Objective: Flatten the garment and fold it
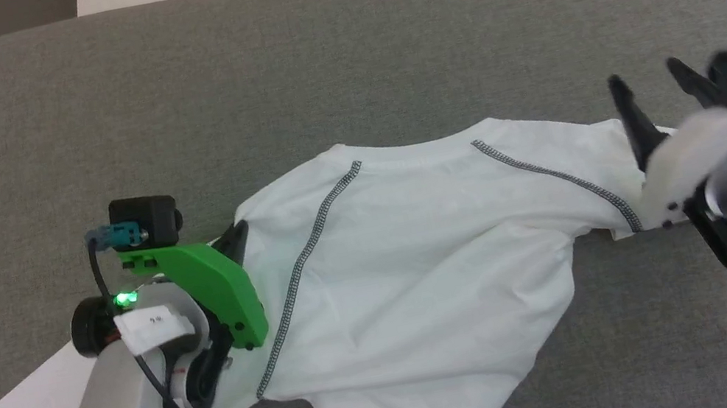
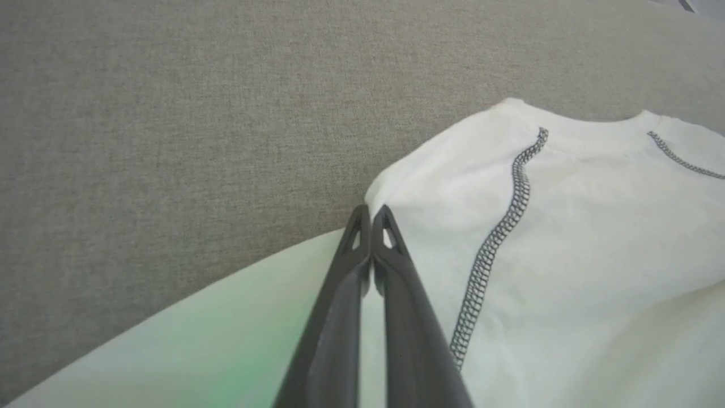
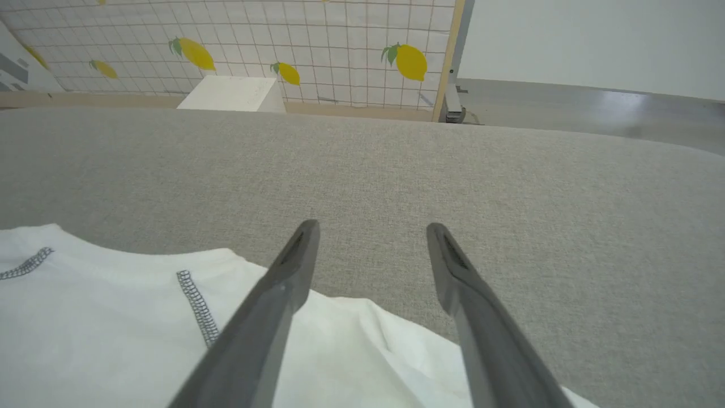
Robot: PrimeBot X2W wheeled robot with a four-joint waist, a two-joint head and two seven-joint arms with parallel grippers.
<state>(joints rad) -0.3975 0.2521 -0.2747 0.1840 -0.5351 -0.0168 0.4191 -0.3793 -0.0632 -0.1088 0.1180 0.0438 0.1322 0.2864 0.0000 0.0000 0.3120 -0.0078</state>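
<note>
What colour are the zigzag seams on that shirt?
Grey-black stitching on the white garment; clearest in the left wrist view.

No legible text, wrist tag (image 1: 152, 321) marks unreadable (blurred)

Lower garment (image 1: 422, 283) off-frame; right end effector (image 1: 642, 72) seemingly blurred.

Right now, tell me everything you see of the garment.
The garment, a white soft-looking T-shirt with grey-black zigzag seams from collar to sleeves, lies wrinkled and unfolded, collar away from the robot, on the grey cushion. The left gripper is shut at one shoulder edge; the open right gripper hovers over the other sleeve.
</note>
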